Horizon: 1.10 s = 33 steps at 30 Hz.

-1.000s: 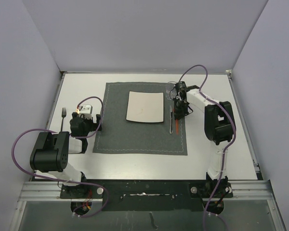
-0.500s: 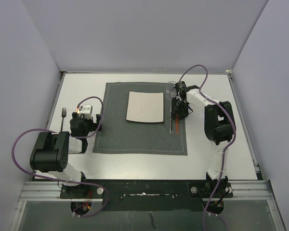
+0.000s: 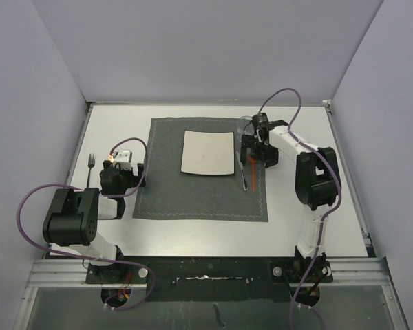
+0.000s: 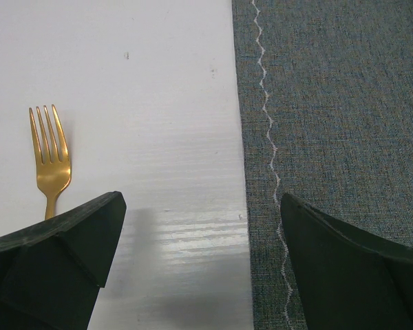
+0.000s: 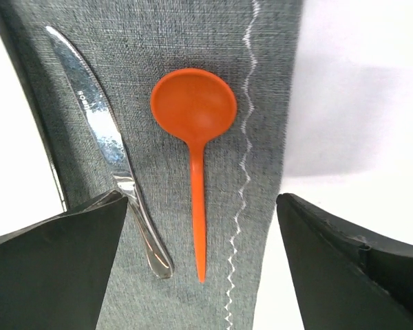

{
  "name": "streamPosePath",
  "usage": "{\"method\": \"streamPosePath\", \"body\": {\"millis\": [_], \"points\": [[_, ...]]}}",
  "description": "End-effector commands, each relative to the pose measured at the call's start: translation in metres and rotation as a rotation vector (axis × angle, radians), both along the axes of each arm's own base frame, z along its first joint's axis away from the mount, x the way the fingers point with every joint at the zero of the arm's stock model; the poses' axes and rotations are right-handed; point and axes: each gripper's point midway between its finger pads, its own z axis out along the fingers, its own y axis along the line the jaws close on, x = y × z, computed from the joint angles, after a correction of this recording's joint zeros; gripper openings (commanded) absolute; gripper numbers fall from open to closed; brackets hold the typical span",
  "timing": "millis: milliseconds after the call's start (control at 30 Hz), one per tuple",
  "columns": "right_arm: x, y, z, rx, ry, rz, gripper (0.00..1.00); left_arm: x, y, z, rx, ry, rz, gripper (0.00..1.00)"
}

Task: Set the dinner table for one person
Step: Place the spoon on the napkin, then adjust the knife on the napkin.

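Nearest my bases, the dinner table (image 3: 193, 234) is bare white. The dark grey placemat (image 3: 199, 199) lies on its middle, with the square white plate (image 3: 207, 152) on the mat's far half.

My left gripper (image 4: 201, 230) hangs with its jaws wide apart and holds nothing, straddling the mat's left edge. The gold fork (image 4: 50, 161) lies on the bare table at its 9 o'clock, off the mat, tines pointing to 12.

Farther off, at the plate's 3 o'clock, my right gripper (image 5: 201, 199) is spread just as wide over the orange spoon (image 5: 194, 110) and touches nothing. The spoon lies flat on the mat, bowl to 12, handle to 6. The steel knife (image 5: 107, 137) is just beside it at 9 o'clock.

I judge the spoon's placing done, which leaves the fork out of place and the knife askew. My left gripper must shift towards 9, close on the fork's handle, and lay it on the mat at the plate's 9 o'clock.

Only the wrist views show the fork's colour, and that the spoon sits just inside the mat's zigzag stitching. From above, the cutlery is mere slivers. Only the top view shows the whole plate and the whole layout.
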Motion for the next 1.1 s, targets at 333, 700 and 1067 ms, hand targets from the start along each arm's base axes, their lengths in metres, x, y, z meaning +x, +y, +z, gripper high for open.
{"method": "streamPosePath", "body": {"millis": [333, 700, 1067], "points": [[0.011, 0.003, 0.068, -0.010, -0.210, 0.023, 0.78, 0.013, 0.002, 0.013, -0.010, -0.051, 0.012, 0.98], [0.006, 0.024, 0.036, -0.053, -0.173, 0.137, 0.18, 0.013, 0.002, 0.013, -0.010, -0.052, 0.012, 0.98], [0.004, 0.035, 0.014, -0.092, -0.132, 0.208, 0.45, 0.013, 0.002, 0.013, -0.010, -0.051, 0.013, 0.98]]}}
